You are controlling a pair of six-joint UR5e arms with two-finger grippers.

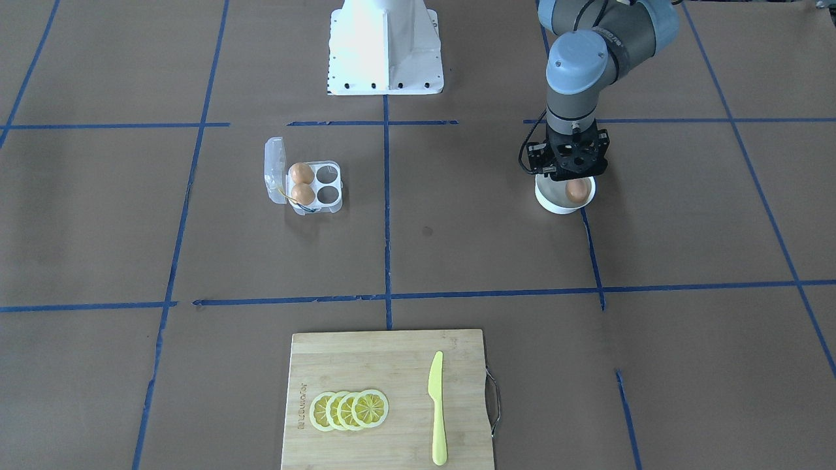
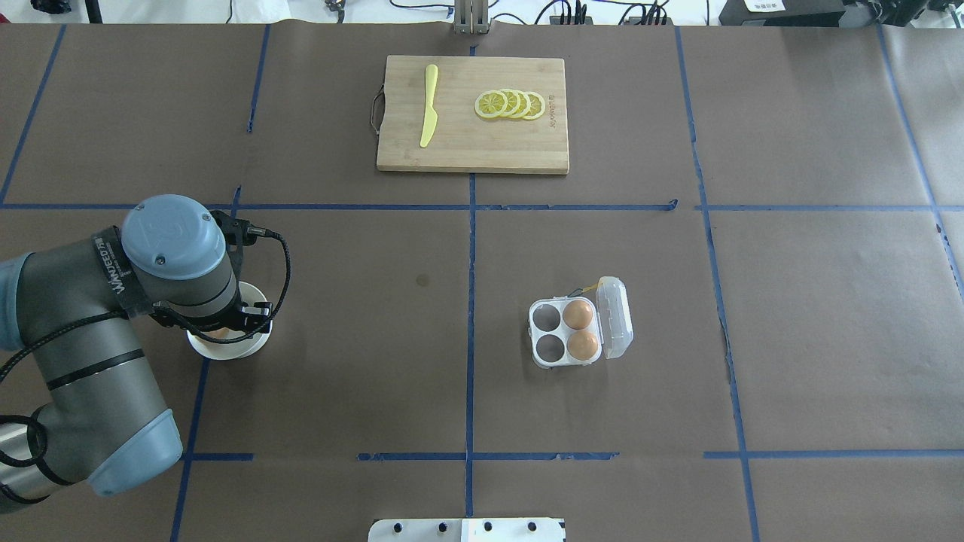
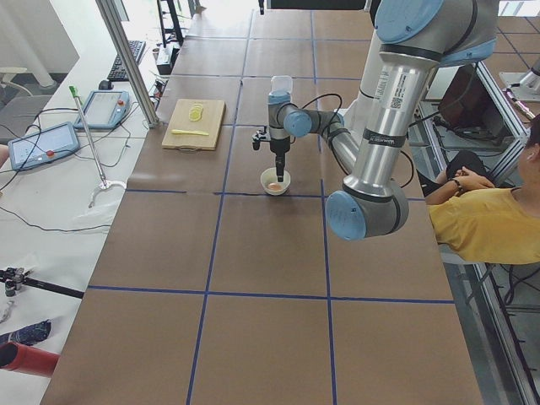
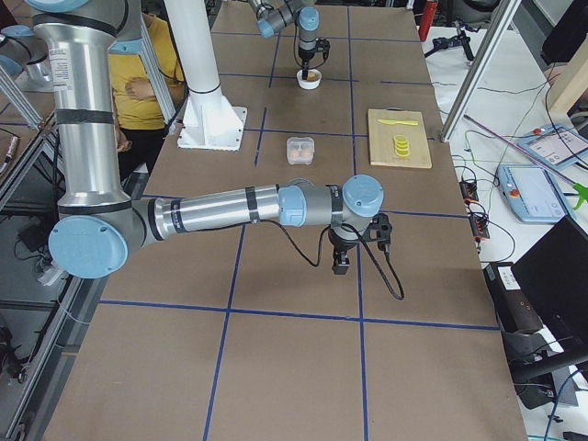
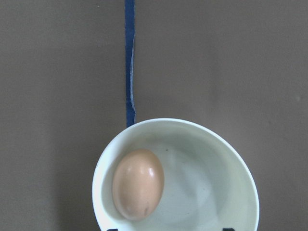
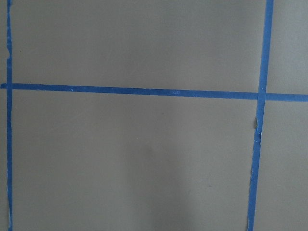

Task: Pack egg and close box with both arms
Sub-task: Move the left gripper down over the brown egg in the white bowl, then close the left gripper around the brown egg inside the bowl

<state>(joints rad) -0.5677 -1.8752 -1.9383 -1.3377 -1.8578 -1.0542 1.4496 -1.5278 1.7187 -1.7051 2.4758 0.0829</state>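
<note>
Left arm point(image 1: 578, 72) points straight down over the egg point(image 1: 577, 190) in its white bowl point(image 1: 552, 203), jaws spread; right arm point(image 4: 220, 209) jaws: cannot tell.

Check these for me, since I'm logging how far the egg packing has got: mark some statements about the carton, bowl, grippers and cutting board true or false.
1. The box has its lid open. True.
2. All four cells of the box hold eggs. False: two eggs fill the cells by the lid; the other two cells are empty.
3. An egg lies in the white bowl below the left gripper. True.
4. The knife lies on the lemon slices. False: it lies apart from them on the cutting board.
5. The right gripper hangs over the box. False: it hangs over bare table, away from the box.
</note>
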